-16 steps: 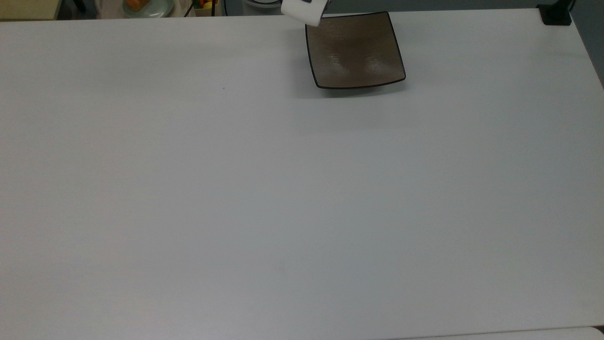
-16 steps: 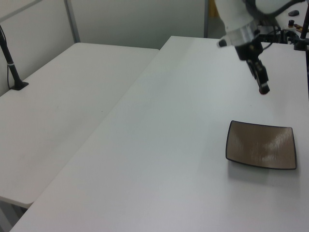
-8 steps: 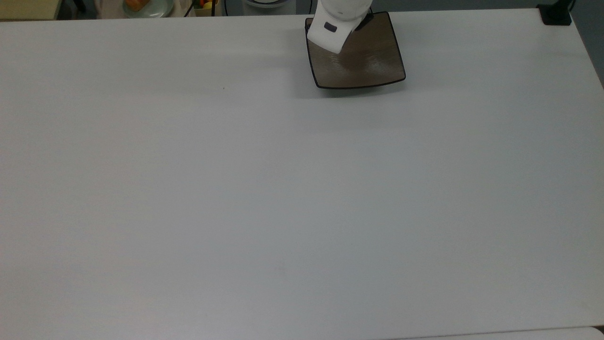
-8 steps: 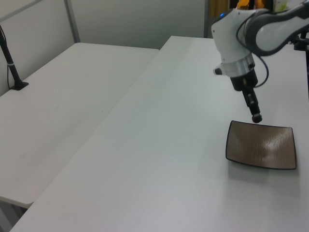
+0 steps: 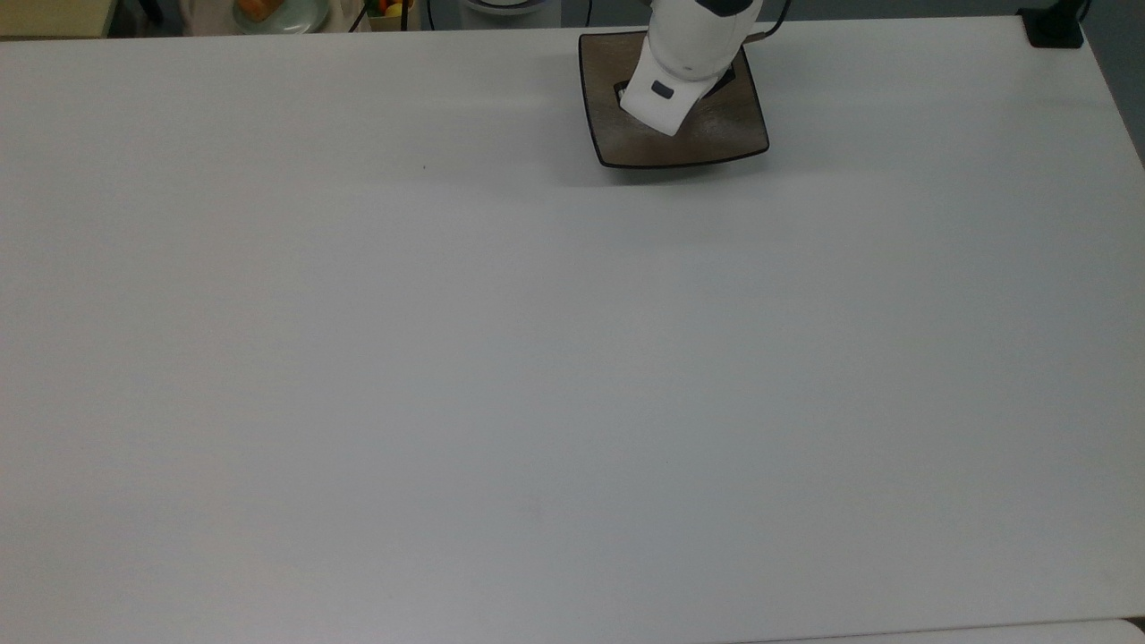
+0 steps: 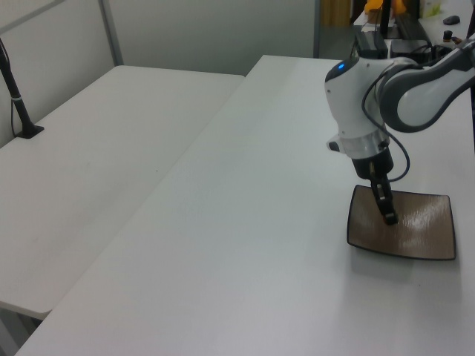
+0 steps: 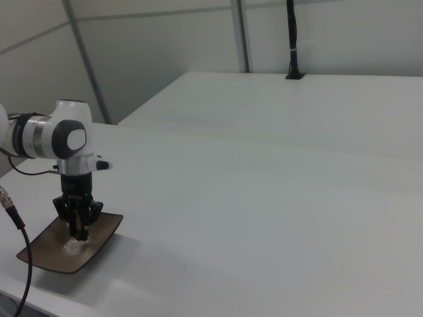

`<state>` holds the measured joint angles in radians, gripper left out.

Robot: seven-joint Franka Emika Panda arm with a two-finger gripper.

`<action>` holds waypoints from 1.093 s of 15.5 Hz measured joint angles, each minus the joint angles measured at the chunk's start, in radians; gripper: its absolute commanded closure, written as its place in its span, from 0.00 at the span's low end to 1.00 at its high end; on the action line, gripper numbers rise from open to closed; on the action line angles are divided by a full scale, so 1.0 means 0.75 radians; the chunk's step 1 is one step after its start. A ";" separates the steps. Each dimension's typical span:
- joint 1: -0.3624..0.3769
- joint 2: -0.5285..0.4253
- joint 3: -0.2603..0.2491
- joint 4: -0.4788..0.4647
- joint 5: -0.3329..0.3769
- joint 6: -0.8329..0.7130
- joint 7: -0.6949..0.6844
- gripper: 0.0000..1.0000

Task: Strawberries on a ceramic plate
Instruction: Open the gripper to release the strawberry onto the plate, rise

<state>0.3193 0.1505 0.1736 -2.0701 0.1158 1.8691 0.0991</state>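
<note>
The white table [image 5: 447,358] takes up almost the whole top view, bare from its near edge up to the far edge, with wide open surface on the top view's left and below the plate. A second white table [image 6: 111,163] stands alongside it in the left view, with a narrow seam between the two. The ceramic plate [image 5: 617,143] sits close to the far edge of the table in the top view, its square black rim nearly parallel to that edge; in the right view the plate [image 7: 49,254] lies near the table's front corner. The white arm [image 6: 356,104] reaches down over the plate. The gripper [image 6: 387,216] points down at the plate's inner surface, fingers drawn close together in the right view [image 7: 78,228]; whether they grip anything I cannot tell. No strawberry can be made out on the plate or between the fingers
</note>
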 measured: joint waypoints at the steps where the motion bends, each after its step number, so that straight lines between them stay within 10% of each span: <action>1: 0.000 0.007 0.002 -0.002 0.000 0.001 0.006 0.00; 17: -0.115 -0.138 -0.066 0.277 -0.024 -0.021 0.037 0.00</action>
<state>0.2331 0.0473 0.1244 -1.8626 0.0976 1.8532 0.1266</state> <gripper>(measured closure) 0.000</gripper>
